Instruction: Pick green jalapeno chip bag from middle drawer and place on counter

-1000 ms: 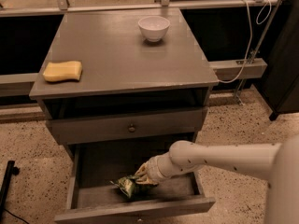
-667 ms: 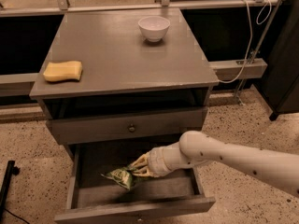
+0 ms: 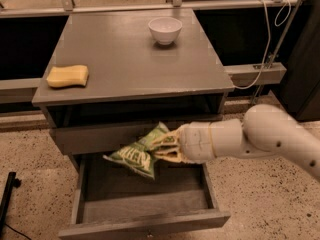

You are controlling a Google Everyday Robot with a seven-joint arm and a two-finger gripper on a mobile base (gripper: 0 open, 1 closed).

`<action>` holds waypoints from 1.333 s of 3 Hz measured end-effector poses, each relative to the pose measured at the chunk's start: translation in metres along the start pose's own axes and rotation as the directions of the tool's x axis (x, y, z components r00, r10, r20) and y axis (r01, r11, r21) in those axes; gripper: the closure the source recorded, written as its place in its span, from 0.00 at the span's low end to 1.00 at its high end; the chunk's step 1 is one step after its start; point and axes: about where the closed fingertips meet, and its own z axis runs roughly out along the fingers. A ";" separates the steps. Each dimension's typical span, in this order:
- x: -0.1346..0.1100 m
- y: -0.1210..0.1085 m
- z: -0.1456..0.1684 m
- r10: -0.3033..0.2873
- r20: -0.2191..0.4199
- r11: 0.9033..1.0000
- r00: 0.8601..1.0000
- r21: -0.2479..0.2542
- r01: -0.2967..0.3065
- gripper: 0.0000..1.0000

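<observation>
The green jalapeno chip bag [image 3: 137,153] hangs in the air above the open middle drawer [image 3: 145,194], in front of the closed upper drawer front. My gripper [image 3: 162,146] is shut on the bag's right end, reaching in from the right on a white arm. The bag tilts down to the left. The drawer's grey floor lies bare below it. The counter [image 3: 130,64] is the flat grey top of the cabinet, above and behind the gripper.
A yellow sponge [image 3: 67,76] lies at the counter's left edge. A white bowl [image 3: 165,30] stands at the counter's back. A white cable [image 3: 267,54] hangs at the right of the cabinet. A dark object [image 3: 7,196] stands on the speckled floor at lower left.
The gripper has lifted the chip bag from the drawer floor up to the level of the upper drawer front. The arm has risen with it.
</observation>
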 end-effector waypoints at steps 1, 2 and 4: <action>-0.026 -0.045 -0.046 -0.066 -0.038 0.996 0.997 0.060 0.068 1.00; -0.016 -0.100 -0.077 -0.050 -0.125 0.989 0.991 0.133 0.067 1.00; 0.016 -0.207 -0.038 0.093 -0.108 0.971 0.990 0.231 -0.066 1.00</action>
